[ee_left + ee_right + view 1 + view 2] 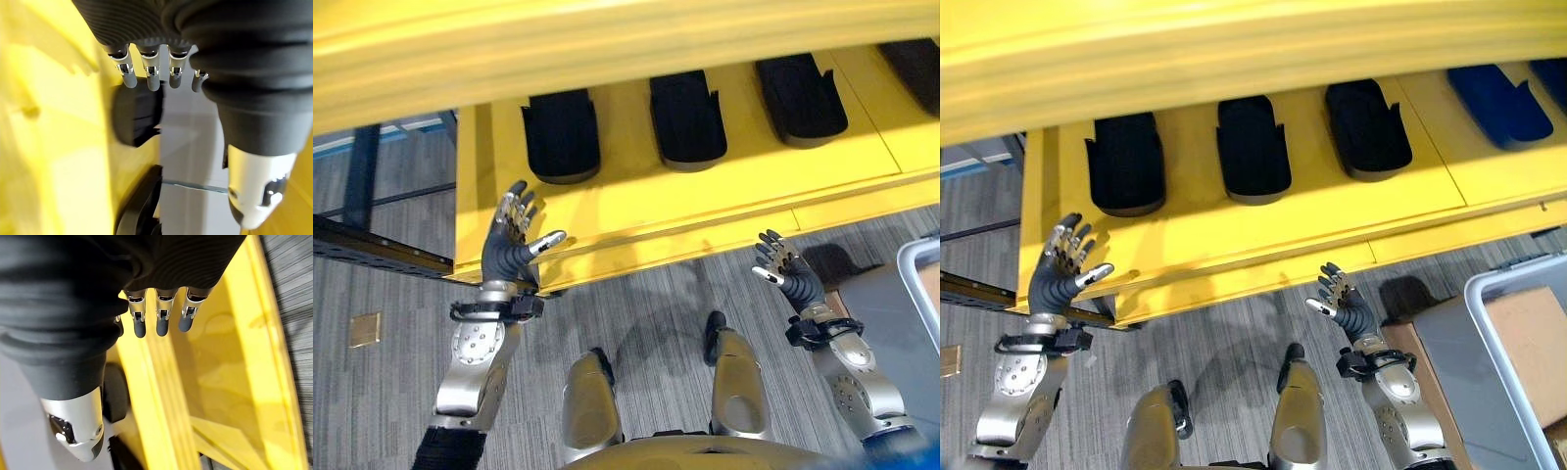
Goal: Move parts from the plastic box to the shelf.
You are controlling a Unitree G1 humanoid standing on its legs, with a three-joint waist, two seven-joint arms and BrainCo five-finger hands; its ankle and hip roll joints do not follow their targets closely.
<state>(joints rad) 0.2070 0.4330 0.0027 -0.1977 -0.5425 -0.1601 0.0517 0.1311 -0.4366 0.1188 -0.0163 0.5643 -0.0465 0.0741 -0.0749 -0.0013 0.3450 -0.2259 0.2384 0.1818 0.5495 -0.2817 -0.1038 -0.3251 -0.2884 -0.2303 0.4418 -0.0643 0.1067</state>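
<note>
Three black moulded parts [561, 135] [685, 117] [800, 96] lie in a row on the yellow shelf [636, 211]. A blue part [1494, 102] lies further right on the same shelf. My left hand [510, 246] is raised at the shelf's front left corner, open and holding nothing. My right hand [785, 274] hangs open and empty over the carpet, just in front of the shelf's front edge. The plastic box [1496, 364], grey with a pale rim, stands on the floor at my right with a brown cardboard piece [1530, 333] inside.
An upper yellow shelf board [607, 44] overhangs the row of parts. A dark metal rack frame [372, 245] runs along the left of the shelf. Grey carpet [382, 392] lies below, with a small brass floor plate [365, 329] at the left.
</note>
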